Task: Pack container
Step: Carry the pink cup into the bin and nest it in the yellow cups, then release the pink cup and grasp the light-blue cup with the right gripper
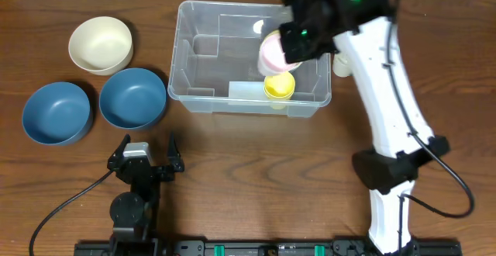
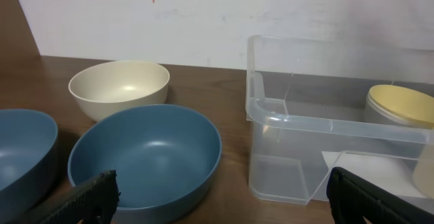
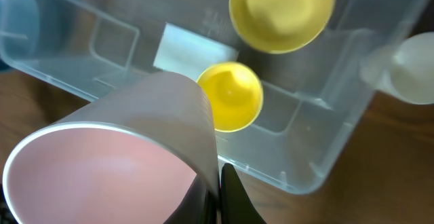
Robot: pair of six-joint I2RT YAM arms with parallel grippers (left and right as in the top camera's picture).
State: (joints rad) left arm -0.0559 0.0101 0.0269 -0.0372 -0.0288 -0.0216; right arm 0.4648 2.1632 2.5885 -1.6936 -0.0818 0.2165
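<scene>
Robot lab: wood-grain table (image 1: 256,171), plain white wall (image 2: 203,13) behind.

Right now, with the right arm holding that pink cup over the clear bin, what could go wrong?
The right hand pinches the pink cup by its wall alone, and the cup is tilted, so it may slip. The yellow cup sits close by in the container; lowering straight could knock it over or land the pink cup on top.

The container (image 1: 175,62) sits at upper centre of the overhead frame; three bowls lie to its left, the upper bowl (image 1: 100,44) at upper left, the far-left bowl (image 1: 56,112) and middle bowl (image 1: 132,97) side by side below it (the middle one near the container); a small cup (image 1: 279,86) stands inside at the container's lower right, a tilted cup (image 1: 273,53) over it.
</scene>
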